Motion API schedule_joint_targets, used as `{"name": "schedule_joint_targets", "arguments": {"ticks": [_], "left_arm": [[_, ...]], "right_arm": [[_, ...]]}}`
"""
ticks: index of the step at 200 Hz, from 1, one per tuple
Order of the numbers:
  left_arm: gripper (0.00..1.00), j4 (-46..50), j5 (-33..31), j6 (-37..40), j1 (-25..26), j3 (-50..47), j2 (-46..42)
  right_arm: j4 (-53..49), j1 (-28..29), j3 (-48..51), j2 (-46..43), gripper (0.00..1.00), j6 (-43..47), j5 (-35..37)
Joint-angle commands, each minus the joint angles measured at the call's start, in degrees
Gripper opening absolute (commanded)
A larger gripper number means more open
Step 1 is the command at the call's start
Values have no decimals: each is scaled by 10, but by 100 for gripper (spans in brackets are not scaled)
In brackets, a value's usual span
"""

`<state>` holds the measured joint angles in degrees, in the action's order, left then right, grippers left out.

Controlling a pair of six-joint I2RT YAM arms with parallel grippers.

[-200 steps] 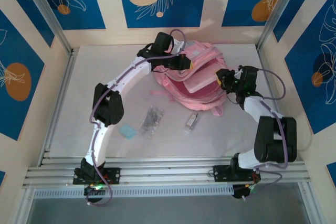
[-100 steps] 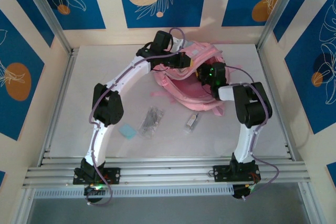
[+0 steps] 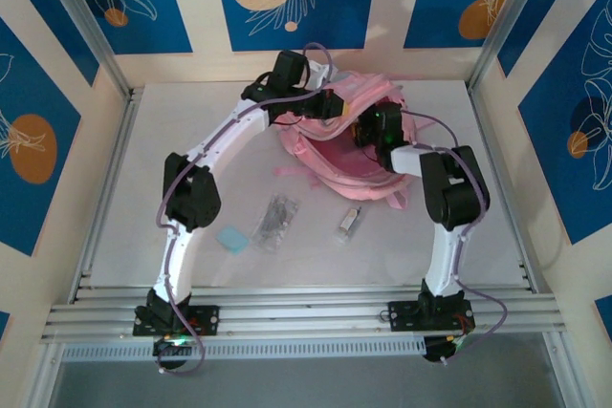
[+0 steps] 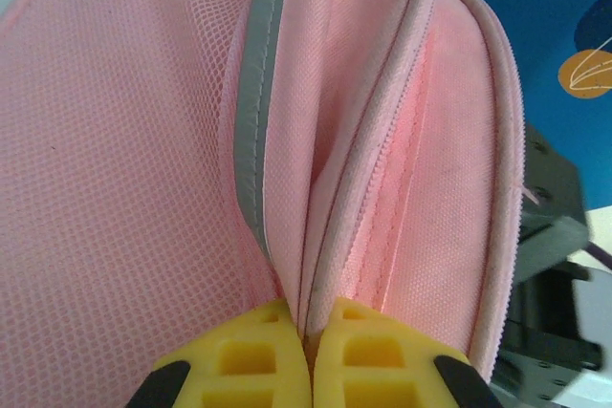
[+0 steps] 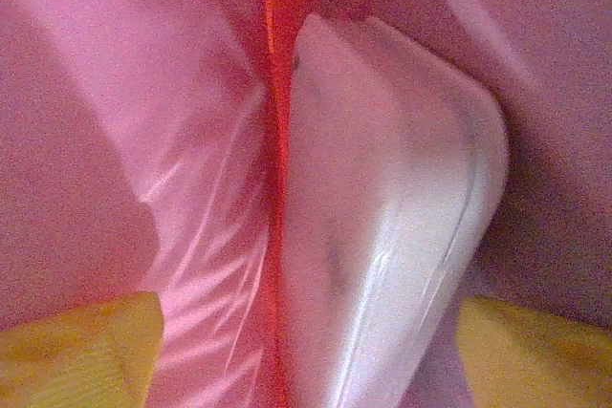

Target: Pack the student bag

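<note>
Fabric of the bag (image 3: 330,161) looks soft and floppy, so its firmer zipper rim (image 4: 320,188) seems the best hold; the left gripper (image 4: 308,336) pinches it there. Inside the bag, the right gripper (image 5: 306,341) stands spread, a pale case (image 5: 382,188) between its fingers.

Student bag (image 4: 115,188): matt pink woven cloth; open-weave mesh panel; smoother grey-blue trim.
Lining (image 5: 206,207): thin, shiny, creased fabric.
Pink case (image 5: 392,207): smooth, glossy.
Left gripper (image 4: 306,317): matt yellow moulded-plastic pads.
Tabletop (image 3: 191,131): pale, matt.
Near-edge rails (image 3: 306,312): ribbed bare metal.
</note>
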<state>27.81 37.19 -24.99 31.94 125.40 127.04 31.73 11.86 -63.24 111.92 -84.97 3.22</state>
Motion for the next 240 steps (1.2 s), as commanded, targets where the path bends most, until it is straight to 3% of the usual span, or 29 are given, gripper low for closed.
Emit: {"name": "schedule_joint_targets", "arguments": {"ticks": [1,17,57,95,110,135,153,185,240], "left_arm": [[0,-55,-2,5,-16,-1,-36],[0,-61,-7,3,-16,-10,-34],[0,-71,-13,0,-15,-41,-34],[2,-72,-13,12,-9,-121,-70],[17,-75,-11,16,-7,-175,-102],[71,-73,-34,30,-7,-282,-180],[90,-45,-77,58,-8,-356,-239],[100,16,-162,93,-7,-470,-318],[100,48,-241,105,2,-624,-370]], "right_arm": [[-78,-20,46,-83,92,24,-27],[-141,-33,72,-145,97,56,-40],[-305,-63,129,-304,98,176,-62],[-478,-76,129,-440,99,299,-34],[-507,-86,130,-474,99,323,-57],[-535,-96,125,-494,99,353,-115],[-550,-87,119,-498,99,370,-133],[-557,-46,128,-495,99,371,-126],[-505,20,163,-471,99,341,-110]]}}
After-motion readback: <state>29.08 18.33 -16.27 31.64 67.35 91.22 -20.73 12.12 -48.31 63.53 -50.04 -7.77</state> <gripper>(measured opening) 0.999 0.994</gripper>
